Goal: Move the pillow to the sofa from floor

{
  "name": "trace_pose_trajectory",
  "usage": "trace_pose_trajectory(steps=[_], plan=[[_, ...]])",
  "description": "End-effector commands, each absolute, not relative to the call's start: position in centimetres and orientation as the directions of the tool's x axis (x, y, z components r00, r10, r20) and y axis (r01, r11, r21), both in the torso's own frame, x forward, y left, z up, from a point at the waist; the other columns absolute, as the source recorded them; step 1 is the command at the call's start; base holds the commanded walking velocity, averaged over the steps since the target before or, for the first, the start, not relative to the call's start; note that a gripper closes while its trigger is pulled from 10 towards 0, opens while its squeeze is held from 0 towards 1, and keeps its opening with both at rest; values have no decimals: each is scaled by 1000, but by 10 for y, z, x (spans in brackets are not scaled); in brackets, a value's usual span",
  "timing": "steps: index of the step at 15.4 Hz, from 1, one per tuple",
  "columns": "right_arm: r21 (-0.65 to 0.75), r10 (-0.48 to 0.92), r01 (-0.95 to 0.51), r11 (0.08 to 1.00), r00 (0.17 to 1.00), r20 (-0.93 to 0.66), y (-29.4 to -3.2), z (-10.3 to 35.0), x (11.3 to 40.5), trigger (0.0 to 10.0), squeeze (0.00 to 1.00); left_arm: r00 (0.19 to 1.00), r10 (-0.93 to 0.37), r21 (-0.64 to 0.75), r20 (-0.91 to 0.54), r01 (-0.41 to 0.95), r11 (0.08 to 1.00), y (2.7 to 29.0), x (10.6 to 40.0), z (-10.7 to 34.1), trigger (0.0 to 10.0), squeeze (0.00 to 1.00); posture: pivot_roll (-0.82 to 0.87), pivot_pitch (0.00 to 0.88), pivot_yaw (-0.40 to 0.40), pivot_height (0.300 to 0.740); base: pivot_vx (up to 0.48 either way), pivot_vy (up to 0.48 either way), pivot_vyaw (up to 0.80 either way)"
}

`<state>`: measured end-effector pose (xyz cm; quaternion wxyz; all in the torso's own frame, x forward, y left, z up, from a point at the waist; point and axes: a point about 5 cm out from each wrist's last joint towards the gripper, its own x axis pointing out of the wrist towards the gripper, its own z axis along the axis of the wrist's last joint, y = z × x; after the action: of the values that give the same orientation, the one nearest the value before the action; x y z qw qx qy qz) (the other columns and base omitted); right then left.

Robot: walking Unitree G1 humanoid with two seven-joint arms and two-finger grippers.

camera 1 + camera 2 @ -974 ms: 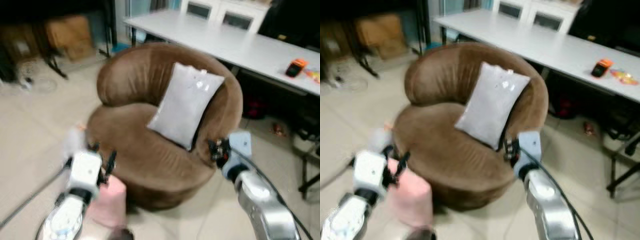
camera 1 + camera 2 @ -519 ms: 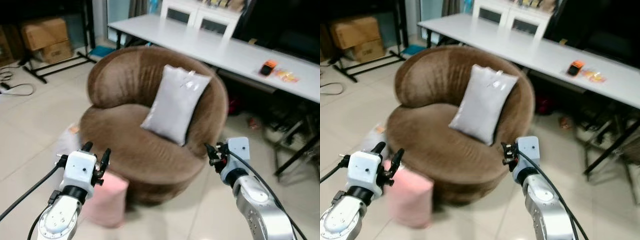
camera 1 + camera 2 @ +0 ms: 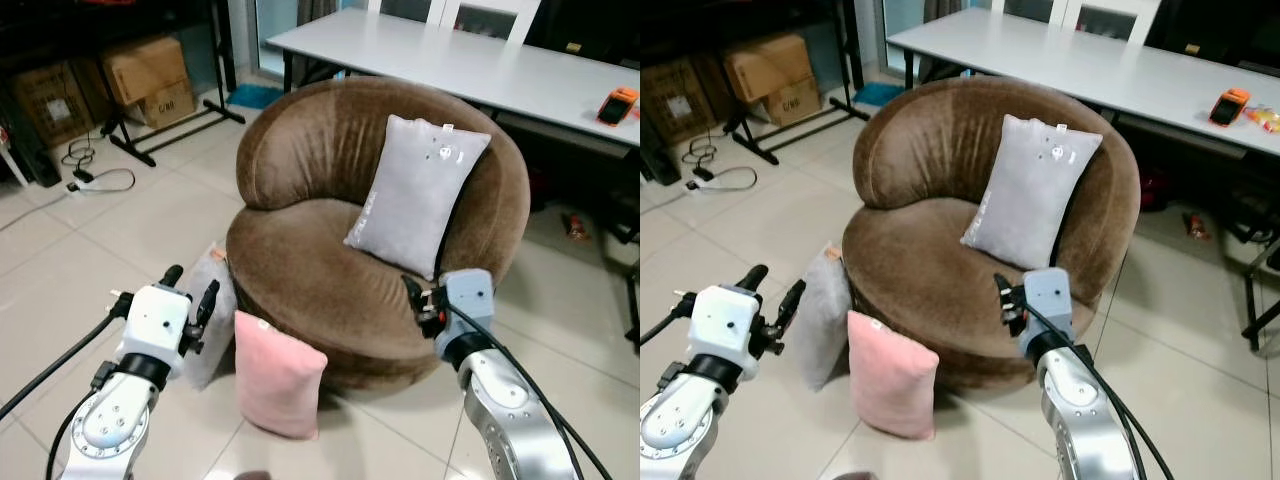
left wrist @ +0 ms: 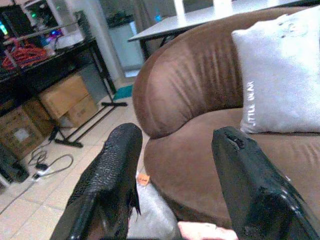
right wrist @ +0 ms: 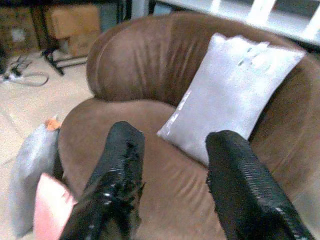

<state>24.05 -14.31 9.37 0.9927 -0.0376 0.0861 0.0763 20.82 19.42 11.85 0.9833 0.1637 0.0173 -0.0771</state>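
While both arms are reaching forward at the sofa's (image 3: pixel 330 290) front edge, neither is holding anything: the left end effector (image 3: pixel 188 292) and the right end effector (image 3: pixel 414 300) are both hovering with fingers spread and empty. Two pillows are leaning upright against the sofa's base on the floor, a pink pillow (image 3: pixel 275 375) in front and a grey floor pillow (image 3: pixel 212 315) just beside it, nearest the left end effector. A grey cushion (image 3: pixel 415 195) is resting against the sofa back, propped upright. Judging by this stance, the robot is lining up before stooping for a floor pillow.
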Motion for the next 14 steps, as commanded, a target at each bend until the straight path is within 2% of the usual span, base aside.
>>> trace_pose_trajectory(steps=[1,2,6,11,14], plan=[[-60,127,-140,988,975,-181,-149,93,240,10000,1000,985,-164,323,-59,174,930,192,211,118,10000,0,64,0,11,740,0,0,0],[-22,201,-207,978,965,-167,-144,95,236,10000,1000,982,-180,325,-54,188,927,191,212,119,10000,0,58,0,14,740,0,0,494],[-28,216,-223,974,965,-145,-143,98,235,10000,1000,981,-190,289,-41,194,937,188,212,120,10000,0,62,0,-8,740,0,0,725],[17,248,-249,968,955,-161,-140,99,240,10000,1000,986,-157,275,-45,164,947,191,207,118,10000,0,72,0,-49,740,267,0,708],[-21,237,-243,970,961,-145,-141,99,242,10000,1000,988,-150,275,-45,157,949,192,206,118,10000,0,76,0,-55,740,295,0,521]])
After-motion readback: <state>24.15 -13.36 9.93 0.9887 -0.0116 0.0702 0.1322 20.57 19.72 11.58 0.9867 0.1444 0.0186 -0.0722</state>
